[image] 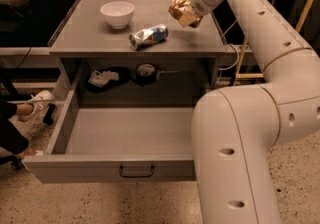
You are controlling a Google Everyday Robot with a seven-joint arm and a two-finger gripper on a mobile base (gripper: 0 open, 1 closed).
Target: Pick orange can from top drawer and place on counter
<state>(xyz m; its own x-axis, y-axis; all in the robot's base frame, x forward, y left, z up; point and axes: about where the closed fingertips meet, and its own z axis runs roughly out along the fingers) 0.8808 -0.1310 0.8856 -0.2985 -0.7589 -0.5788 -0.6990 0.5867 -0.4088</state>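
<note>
The orange can (pixel 178 9), shiny gold and crumpled, is in the air above the right rear part of the grey counter (pixel 85 35). My gripper (pixel 188 15) is opening around it, at the end of the white arm that reaches in from the upper right. The can's shadow falls on the counter below it. The top drawer (pixel 100 167) is pulled fully out below the counter; its grey inside holds nothing that I can see. Its small black handle (pixel 136 171) is on the front panel.
A white bowl (pixel 117 13) stands at the counter's rear left. A silver-and-blue can (pixel 148 36) lies on its side mid-counter. Dark items (pixel 146 72) sit in the recess behind the drawer. A person's leg and shoe (pixel 31 108) are at the left. My white arm (pixel 240 138) fills the right foreground.
</note>
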